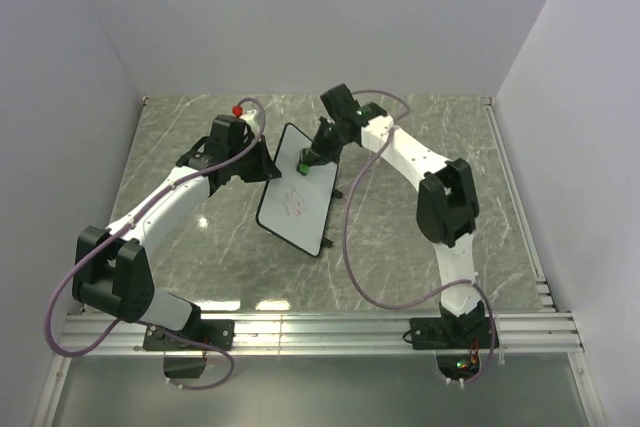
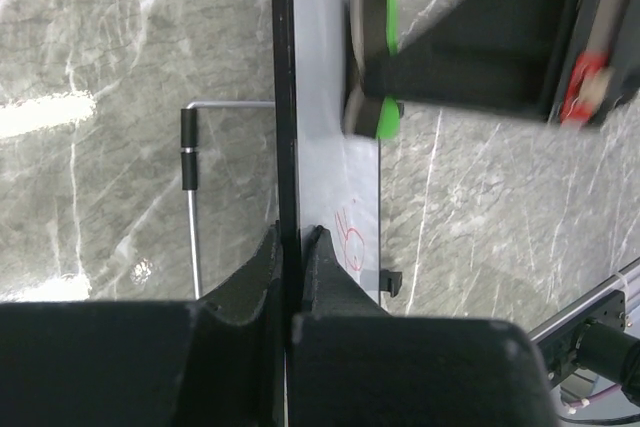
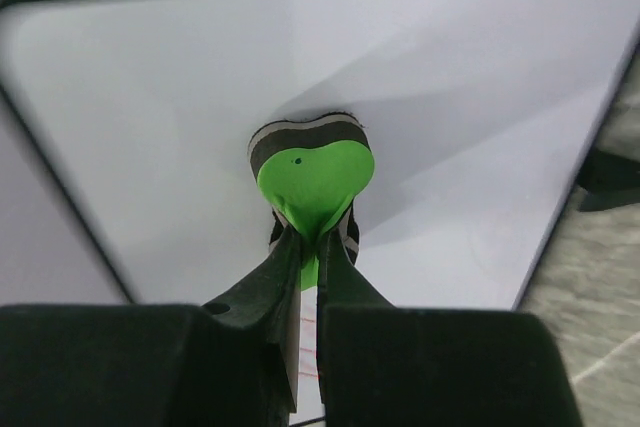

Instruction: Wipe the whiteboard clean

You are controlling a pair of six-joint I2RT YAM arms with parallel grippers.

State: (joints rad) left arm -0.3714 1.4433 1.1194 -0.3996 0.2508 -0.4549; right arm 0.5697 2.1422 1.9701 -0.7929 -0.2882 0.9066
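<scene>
Grey marble tabletop (image 1: pixel 500 207), white walls (image 1: pixel 300 17); whiteboard (image 1: pixel 295 202) tilted.

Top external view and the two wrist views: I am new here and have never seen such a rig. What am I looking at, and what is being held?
Two robot arms are mounted at the edge of a marble table. The overhead view is taken from above and behind them; each other view comes from a camera on one wrist. The left gripper pinches the edge of a whiteboard, steadying it at a tilt. The right gripper clamps a green eraser against the board's upper part. Red scribbles show lower down.
</scene>
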